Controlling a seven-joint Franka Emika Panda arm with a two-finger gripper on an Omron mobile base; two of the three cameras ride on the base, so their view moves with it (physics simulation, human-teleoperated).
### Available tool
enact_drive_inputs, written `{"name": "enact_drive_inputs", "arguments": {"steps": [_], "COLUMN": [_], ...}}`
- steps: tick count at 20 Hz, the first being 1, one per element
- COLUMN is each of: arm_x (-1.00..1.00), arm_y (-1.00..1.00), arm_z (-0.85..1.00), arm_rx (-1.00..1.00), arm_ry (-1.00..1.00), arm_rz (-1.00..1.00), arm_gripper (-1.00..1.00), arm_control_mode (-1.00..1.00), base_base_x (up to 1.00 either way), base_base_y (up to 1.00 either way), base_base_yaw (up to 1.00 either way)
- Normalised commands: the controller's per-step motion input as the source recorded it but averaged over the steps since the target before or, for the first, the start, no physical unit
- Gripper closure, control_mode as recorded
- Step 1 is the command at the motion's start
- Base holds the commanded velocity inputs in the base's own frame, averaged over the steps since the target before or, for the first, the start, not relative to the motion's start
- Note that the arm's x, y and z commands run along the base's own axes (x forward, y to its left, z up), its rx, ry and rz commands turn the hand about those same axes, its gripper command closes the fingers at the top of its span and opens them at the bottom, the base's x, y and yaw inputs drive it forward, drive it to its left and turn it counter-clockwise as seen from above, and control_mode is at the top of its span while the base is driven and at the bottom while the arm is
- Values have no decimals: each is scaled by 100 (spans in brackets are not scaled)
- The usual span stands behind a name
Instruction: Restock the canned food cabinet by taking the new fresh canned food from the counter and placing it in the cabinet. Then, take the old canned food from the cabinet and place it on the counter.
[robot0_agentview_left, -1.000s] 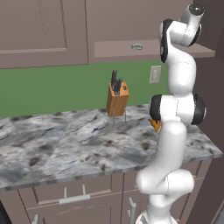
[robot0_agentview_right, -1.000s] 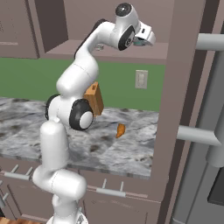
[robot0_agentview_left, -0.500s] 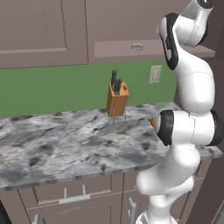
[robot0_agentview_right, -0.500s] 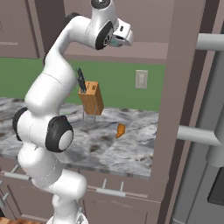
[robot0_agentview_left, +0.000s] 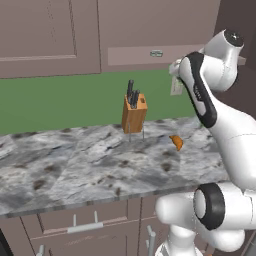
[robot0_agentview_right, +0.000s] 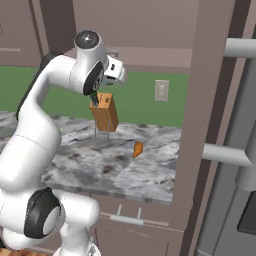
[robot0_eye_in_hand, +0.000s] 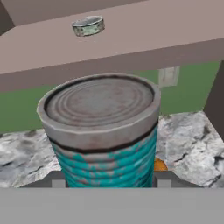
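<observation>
The old canned food (robot0_eye_in_hand: 105, 131), a teal ribbed can with a dark grey lid, stands upright and very close in the hand view, and my gripper (robot0_eye_in_hand: 110, 183) is shut on its lower part. In the left base view the gripper (robot0_agentview_left: 175, 67) hangs just below and in front of the cabinet shelf board (robot0_agentview_left: 131, 55); the right base view shows the gripper (robot0_agentview_right: 119, 75) above the knife block. The new fresh canned food (robot0_eye_in_hand: 88, 25), a flat silvery tin (robot0_agentview_left: 156, 53), lies on the shelf (robot0_eye_in_hand: 144, 41). The marbled counter (robot0_agentview_left: 75, 165) stretches below.
A wooden knife block (robot0_agentview_left: 134, 114) stands on the counter near the green wall. A small orange item (robot0_agentview_left: 176, 142) lies to its right. A wall outlet (robot0_agentview_right: 161, 90) sits behind. A tall brown panel (robot0_agentview_right: 205, 125) and grey appliance handles (robot0_agentview_right: 227, 155) close off the right side.
The arm has swung down and back from the shelf level, carrying the teal can; the hand now sits lower, under the shelf edge. The tin stays on the shelf.
</observation>
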Motion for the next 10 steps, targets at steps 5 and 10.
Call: {"name": "enact_drive_inputs", "arguments": {"steps": [5,10], "arm_x": [-26,24], "arm_y": [10,0], "arm_z": [-100,-100], "arm_rx": [14,15], "arm_ry": [31,38], "arm_rz": [31,39], "arm_gripper": [100,100], "arm_control_mode": [-100,-100], "base_base_x": [0,0], "base_base_y": [0,0], "base_base_yaw": [0,0]}}
